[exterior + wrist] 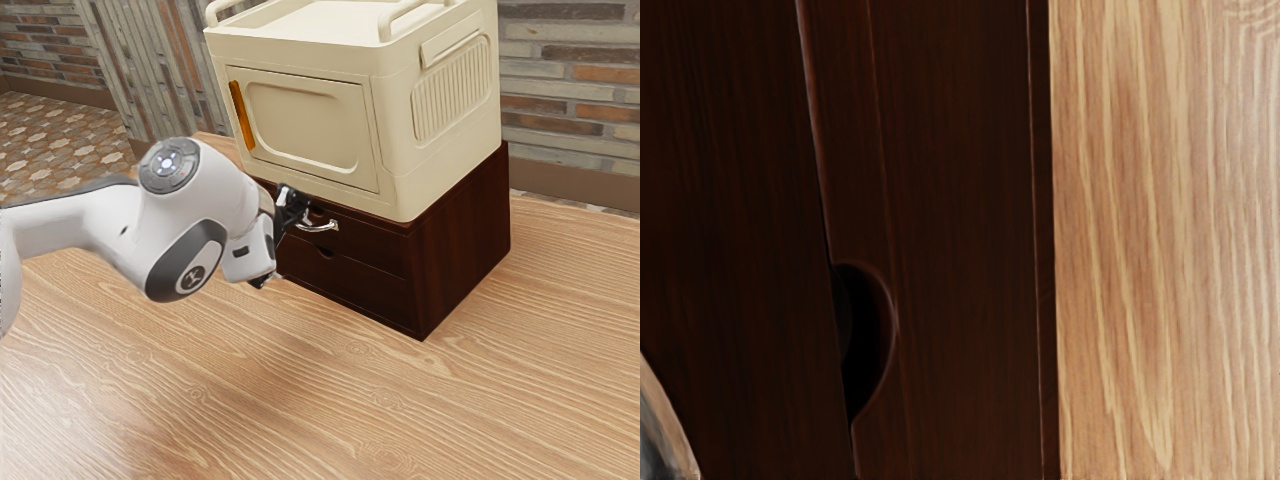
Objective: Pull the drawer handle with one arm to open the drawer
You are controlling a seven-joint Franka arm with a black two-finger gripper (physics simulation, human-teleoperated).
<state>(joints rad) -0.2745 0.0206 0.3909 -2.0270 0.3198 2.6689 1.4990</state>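
Ext. view: the white arm comes in from the exterior view's left, w/ its black gripper right up at the front of the dark wood cabinet, at the near end of the silver handle. Can't tell if the gripper's released or clenched on the handle, as the contact spot is too small & dark. Handle's a curved bar on the upper drawer, its other end in plain sight. That drawer's shut. Lower drawer sits directly under, w/ 1 half-round notch at its top edge. Cream cabinet stands on the wood 1, w/ 1 orange strip on its door & 2 rails on top. Wood-grain table underneath; brick walls & patterned floor tiles in the bkgd. Wrist view: dark drawer fronts up close, a seam b/w the 2, the notch at that seam, a curved metallic bit of the handle near the upper front & pale tabletop beyond the cabinet's base.
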